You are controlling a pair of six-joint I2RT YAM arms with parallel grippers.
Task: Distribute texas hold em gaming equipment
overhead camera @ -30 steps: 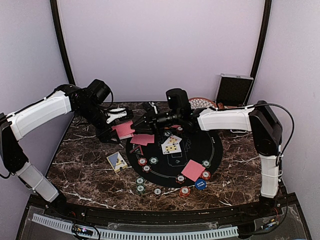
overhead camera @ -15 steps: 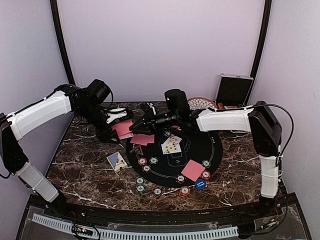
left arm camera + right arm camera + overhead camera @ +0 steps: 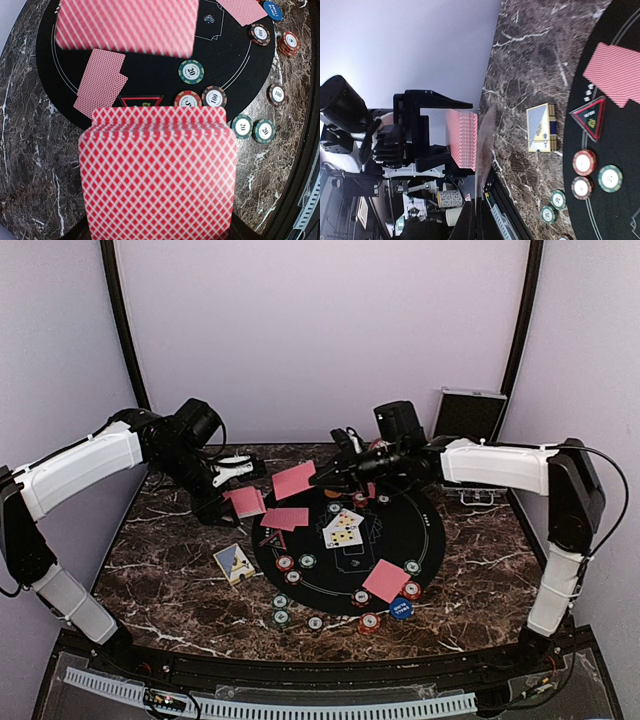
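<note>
The marble table (image 3: 160, 580) bears a round black mat (image 3: 405, 538). Just left of the mat, above the table, the left gripper (image 3: 228, 498) is clamped on a deck (image 3: 247, 502) of red-backed cards. Over the mat's far-left rim, the right gripper (image 3: 328, 476) is pinched tight on a single card (image 3: 293, 480), which hangs in the air. On the mat lie a face-down pair (image 3: 285, 518) at its left, face-up cards (image 3: 343, 528) at its centre and more face-down cards (image 3: 385, 580) at its near right. Chips (image 3: 285, 563) dot its near edge, with a blue button (image 3: 401, 608) among them.
</note>
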